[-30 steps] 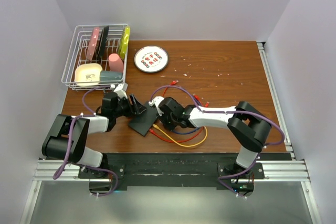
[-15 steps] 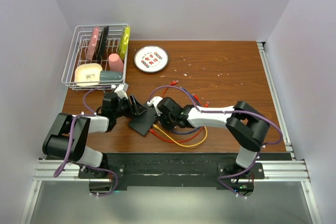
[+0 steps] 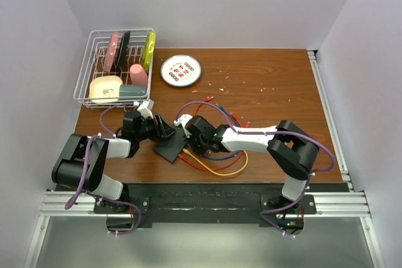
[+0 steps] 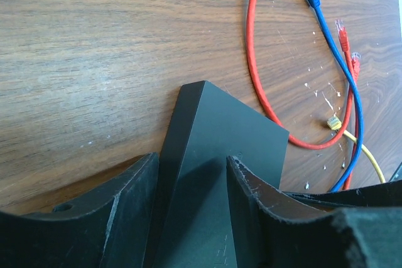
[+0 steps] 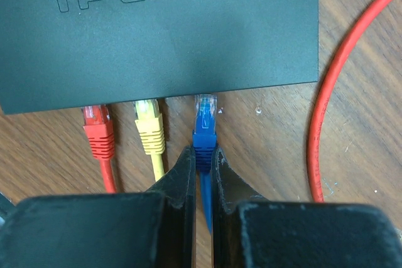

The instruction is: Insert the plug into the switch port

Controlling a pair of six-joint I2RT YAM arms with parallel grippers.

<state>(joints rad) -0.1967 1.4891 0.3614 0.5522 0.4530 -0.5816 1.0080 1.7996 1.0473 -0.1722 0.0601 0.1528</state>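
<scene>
The switch (image 3: 169, 147) is a thin matte-black box near the table's front, left of centre. My left gripper (image 3: 162, 130) is half open around its far end; in the left wrist view the fingers (image 4: 251, 199) straddle the switch (image 4: 220, 142). My right gripper (image 5: 202, 155) is shut on a blue plug (image 5: 205, 127). The plug's clear tip touches the switch's (image 5: 188, 36) port edge and most of it still shows. A red plug (image 5: 97, 131) and a yellow plug (image 5: 149, 131) sit in ports to its left. In the top view the right gripper (image 3: 188, 144) is at the switch's right edge.
Red, yellow and blue cables (image 3: 217, 166) loop on the table right of the switch. A red cable (image 5: 326, 111) curves right of the blue plug. A wire dish rack (image 3: 116, 67) stands at the back left, and a round white plate (image 3: 181, 70) lies beside it.
My right gripper has moved a little left toward the switch with the blue plug. The left gripper and the switch have stayed put.
</scene>
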